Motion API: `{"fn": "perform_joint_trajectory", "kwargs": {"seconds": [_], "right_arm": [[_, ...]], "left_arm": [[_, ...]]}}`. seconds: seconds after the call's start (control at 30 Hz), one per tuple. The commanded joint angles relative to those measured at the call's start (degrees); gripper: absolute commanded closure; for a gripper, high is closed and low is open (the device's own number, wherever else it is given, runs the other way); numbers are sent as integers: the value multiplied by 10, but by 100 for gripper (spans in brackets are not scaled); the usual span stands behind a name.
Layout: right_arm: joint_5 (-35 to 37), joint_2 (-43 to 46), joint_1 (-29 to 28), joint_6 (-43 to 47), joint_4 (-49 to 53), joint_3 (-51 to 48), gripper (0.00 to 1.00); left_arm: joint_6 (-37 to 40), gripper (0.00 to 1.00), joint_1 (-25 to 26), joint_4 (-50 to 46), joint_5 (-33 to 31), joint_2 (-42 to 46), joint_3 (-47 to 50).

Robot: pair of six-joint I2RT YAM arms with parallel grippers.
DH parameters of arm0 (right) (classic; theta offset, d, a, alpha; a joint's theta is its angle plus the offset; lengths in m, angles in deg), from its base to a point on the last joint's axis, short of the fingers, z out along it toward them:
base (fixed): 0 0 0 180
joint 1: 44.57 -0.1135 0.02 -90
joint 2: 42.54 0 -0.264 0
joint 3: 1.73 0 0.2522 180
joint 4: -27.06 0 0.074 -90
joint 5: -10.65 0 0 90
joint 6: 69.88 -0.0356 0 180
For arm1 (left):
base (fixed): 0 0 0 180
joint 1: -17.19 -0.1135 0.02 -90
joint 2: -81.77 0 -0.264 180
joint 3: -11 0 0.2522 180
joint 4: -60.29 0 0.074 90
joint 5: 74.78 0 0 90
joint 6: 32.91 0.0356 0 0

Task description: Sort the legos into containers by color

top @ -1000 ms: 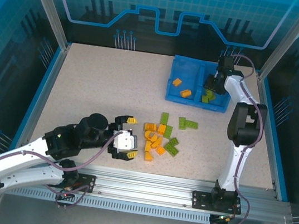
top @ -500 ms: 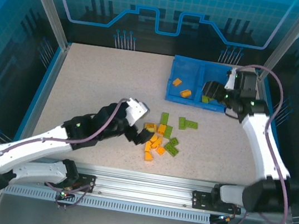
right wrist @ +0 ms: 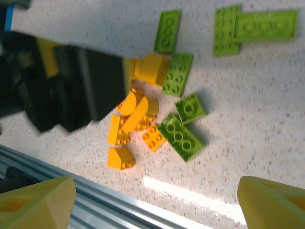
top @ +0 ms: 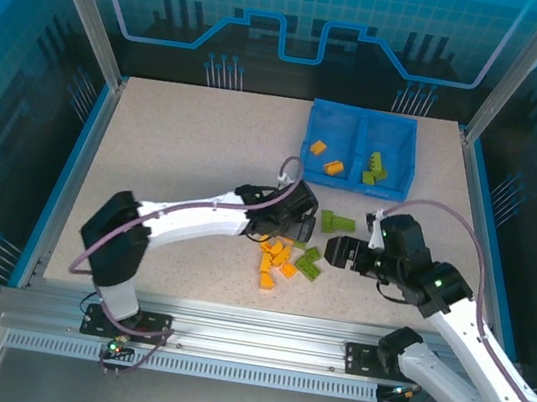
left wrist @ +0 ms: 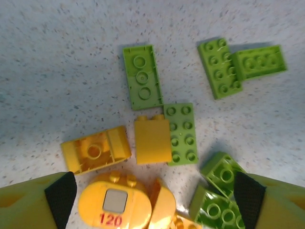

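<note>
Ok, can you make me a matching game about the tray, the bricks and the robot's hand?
Things:
1. blue tray's left compartment
2. blue tray's right compartment
3. brick marked 120
4. right gripper

What goes with each:
a. holds green bricks
b. open, holding nothing
c. holds orange bricks
d. orange and rounded

Pairs: 1-c, 2-a, 3-d, 4-b
</note>
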Motion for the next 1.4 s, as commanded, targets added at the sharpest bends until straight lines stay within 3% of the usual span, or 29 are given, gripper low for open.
{"fn": "perform_joint_trajectory", "kwargs": {"seconds": [0.0, 0.2, 0.53, 0.83, 1.0, 1.17, 1.37], "right_arm": [[19, 45, -14, -49, 34, -20, 10], [36, 79, -14, -50, 60, -28, 9], [29, 69, -14, -41, 63, -13, 8], [28, 68, -15, -43, 65, 1, 7], [30, 70, -15, -36, 74, 24, 7], [49, 81, -15, -33, 71, 44, 7], [78, 99, -15, -35, 62, 44, 6]], "left_arm": [[-20, 17, -17, -14, 41, -48, -40], [-5, 35, -19, -35, 37, -127, -85], [-12, 52, -19, -32, 51, -175, -92], [-7, 69, -18, -29, 50, -152, -83], [13, 71, -15, -45, 43, -85, -108], [71, 71, -20, -58, -23, -63, -195], [147, 72, -68, -49, -75, -177, -383]]}}
